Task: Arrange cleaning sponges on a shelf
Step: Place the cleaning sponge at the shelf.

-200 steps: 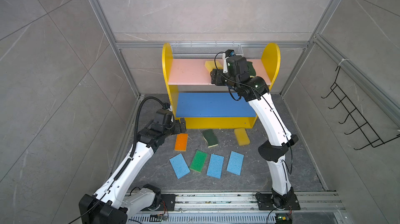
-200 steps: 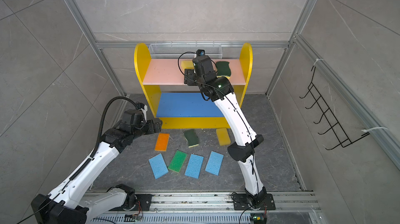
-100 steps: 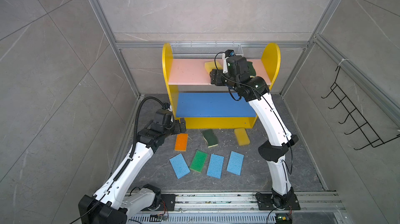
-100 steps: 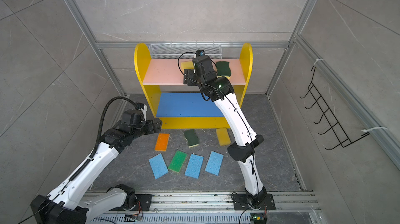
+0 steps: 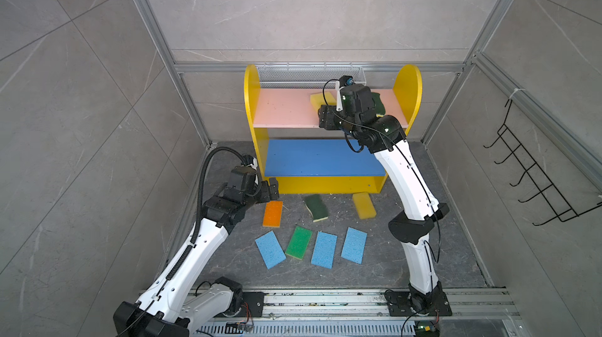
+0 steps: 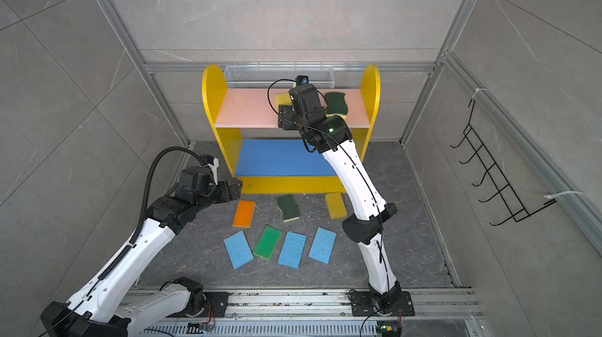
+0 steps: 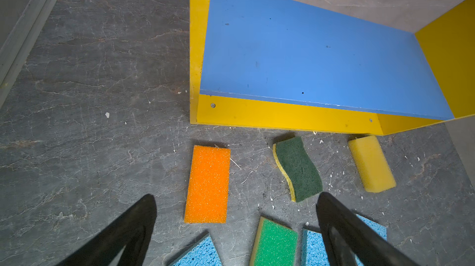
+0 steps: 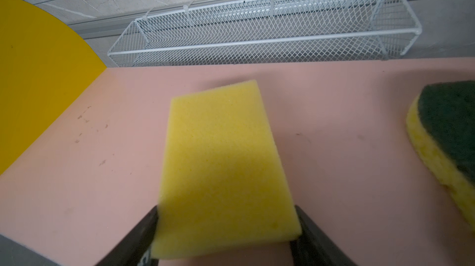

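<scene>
The shelf (image 5: 408, 91) stands against the back wall. Over its pink upper board (image 8: 334, 113) my right gripper (image 8: 226, 212) is shut on a plain yellow sponge (image 8: 221, 164), one finger on each side. A wavy dark-green-on-yellow sponge (image 6: 337, 104) lies further right on the same board. On the floor in front lie an orange sponge (image 7: 208, 183), a wavy dark green one (image 7: 299, 168), a yellow one (image 7: 371, 163), a bright green one (image 5: 299, 242) and three light blue ones (image 5: 324, 249). My left gripper (image 7: 236, 199) hangs open above the floor, just short of the orange sponge.
The shelf's blue middle board (image 5: 322, 156) has nothing on it. A white wire mesh basket (image 8: 257, 33) hangs on the wall behind the shelf. A black wire hook rack (image 5: 537, 169) is on the right wall. The arms' base rail (image 5: 325, 299) runs along the front.
</scene>
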`<state>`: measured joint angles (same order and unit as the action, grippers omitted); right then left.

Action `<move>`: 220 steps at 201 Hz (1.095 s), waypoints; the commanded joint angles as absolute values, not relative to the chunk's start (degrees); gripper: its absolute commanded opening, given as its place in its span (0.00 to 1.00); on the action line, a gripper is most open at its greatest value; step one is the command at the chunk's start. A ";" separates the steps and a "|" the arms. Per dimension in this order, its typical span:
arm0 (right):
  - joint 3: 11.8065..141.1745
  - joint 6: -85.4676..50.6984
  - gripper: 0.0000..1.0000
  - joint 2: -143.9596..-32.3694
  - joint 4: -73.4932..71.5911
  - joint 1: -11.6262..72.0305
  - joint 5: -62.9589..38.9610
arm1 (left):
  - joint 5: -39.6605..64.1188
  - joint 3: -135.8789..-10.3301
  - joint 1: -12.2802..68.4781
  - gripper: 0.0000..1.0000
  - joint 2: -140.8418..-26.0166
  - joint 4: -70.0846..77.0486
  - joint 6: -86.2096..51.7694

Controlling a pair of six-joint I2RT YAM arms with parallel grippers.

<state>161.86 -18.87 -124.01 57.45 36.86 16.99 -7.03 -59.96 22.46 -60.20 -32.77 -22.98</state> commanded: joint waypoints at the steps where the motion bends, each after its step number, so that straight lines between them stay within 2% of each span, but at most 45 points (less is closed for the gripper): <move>1: 161.32 -22.11 0.72 -124.44 65.93 37.58 19.02 | -7.49 -59.68 22.15 0.99 -58.71 -32.24 -23.53; 51: 161.86 -24.96 0.68 -124.28 65.41 40.11 24.99 | -8.41 -59.24 22.10 0.99 -57.10 -32.84 -22.95; 162: 162.46 -33.65 0.65 -126.34 62.07 40.37 27.42 | -8.20 -58.53 21.19 0.99 -55.58 -32.91 -22.39; 220: 162.79 -33.97 0.67 -127.58 60.12 41.40 29.08 | -8.00 -58.60 20.93 0.99 -55.91 -32.81 -22.23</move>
<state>162.52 -32.01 -124.55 57.56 40.86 29.30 -7.44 -58.48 21.45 -56.18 -33.21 -22.96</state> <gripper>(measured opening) 0.659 0.995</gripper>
